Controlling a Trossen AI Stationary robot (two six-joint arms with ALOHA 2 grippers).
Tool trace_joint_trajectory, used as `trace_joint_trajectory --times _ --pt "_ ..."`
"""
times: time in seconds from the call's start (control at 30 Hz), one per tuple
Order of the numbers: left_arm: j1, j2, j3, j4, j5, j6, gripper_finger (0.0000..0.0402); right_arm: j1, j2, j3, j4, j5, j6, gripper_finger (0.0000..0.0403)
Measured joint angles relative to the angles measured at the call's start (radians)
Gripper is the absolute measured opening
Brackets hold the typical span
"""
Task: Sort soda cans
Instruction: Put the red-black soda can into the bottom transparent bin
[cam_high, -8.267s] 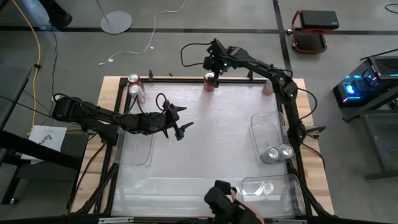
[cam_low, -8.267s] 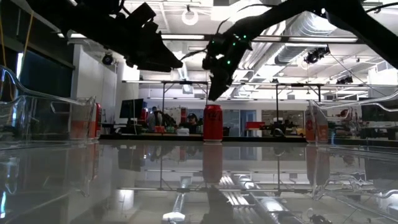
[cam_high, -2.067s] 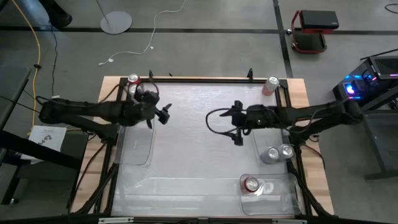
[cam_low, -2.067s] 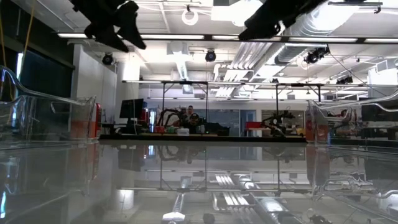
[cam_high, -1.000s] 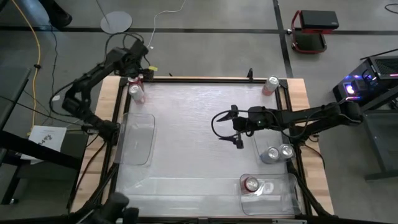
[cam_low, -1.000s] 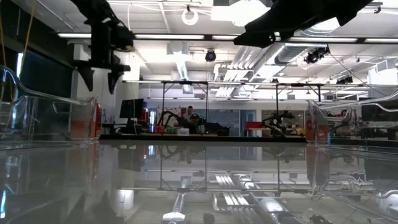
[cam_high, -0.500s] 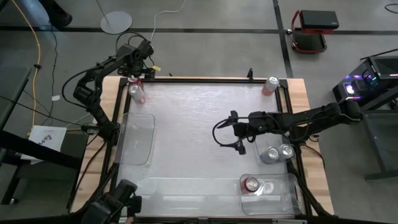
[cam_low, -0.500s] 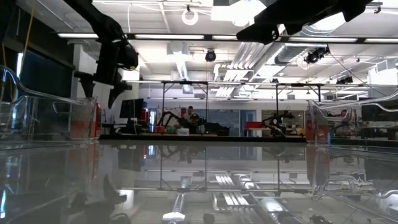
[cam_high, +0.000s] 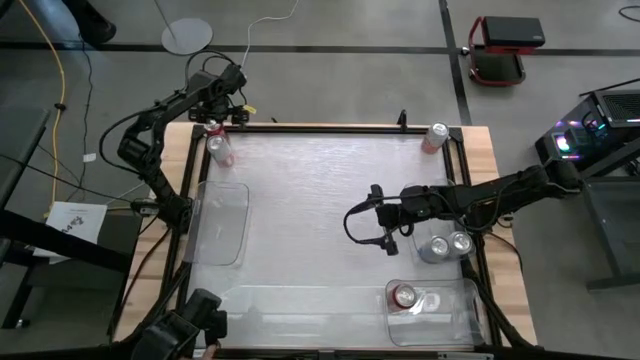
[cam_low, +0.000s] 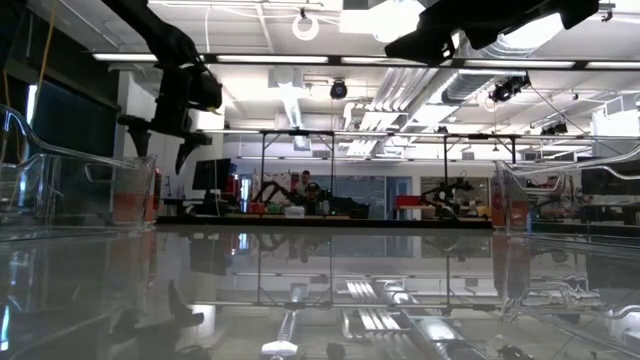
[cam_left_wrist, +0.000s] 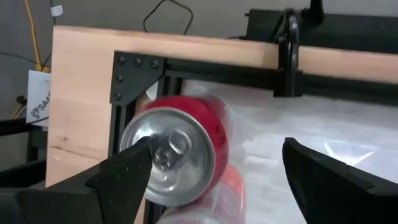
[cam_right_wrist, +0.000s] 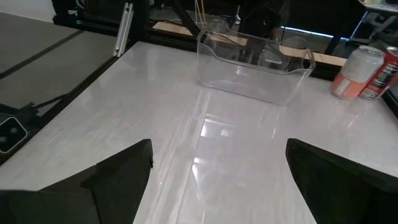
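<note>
Six small cylindrical soda cans showed from above: two (cam_high: 218, 146) at the table's far-left corner, one pale pink (cam_high: 435, 137) far right, two silver (cam_high: 447, 245) in a clear plastic tray (cam_high: 412, 205), one red (cam_high: 404, 296) in a second tray (cam_high: 465, 310), a third tray (cam_high: 222, 225) on the left. The left wrist view had the left gripper (cam_left_wrist: 214, 171) spread wide over the red corner can (cam_left_wrist: 177, 155). The right wrist view had the right gripper (cam_right_wrist: 217, 165) spread and holding nothing above the white tabletop (cam_right_wrist: 124, 112).

Two cylindrical soda cans (cam_high: 446, 244) are standing in the right clear plastic tray (cam_high: 412, 199); another can (cam_high: 404, 296) is sitting in the near tray (cam_high: 465, 300).
</note>
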Motion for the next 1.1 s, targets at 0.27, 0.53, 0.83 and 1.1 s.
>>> trace_joint_trajectory --times 0.27,0.53,0.83,1.1 --pt "-0.013 0.000 0.046 -0.058 -0.074 -0.087 0.0328 0.000 0.000 0.000 0.006 0.000 0.000 0.0362" --pt "-0.005 0.000 0.062 -0.043 -0.092 -0.116 0.0328 0.000 0.000 0.000 0.010 0.000 0.007 0.0362" --pt "-0.020 0.067 0.063 -0.074 -0.211 -0.174 0.0328 0.003 0.000 0.000 0.008 0.001 0.031 0.0362" --pt "-0.027 0.112 0.063 -0.102 -0.216 -0.184 0.0328 0.031 0.000 0.000 0.009 0.001 0.013 0.0362"
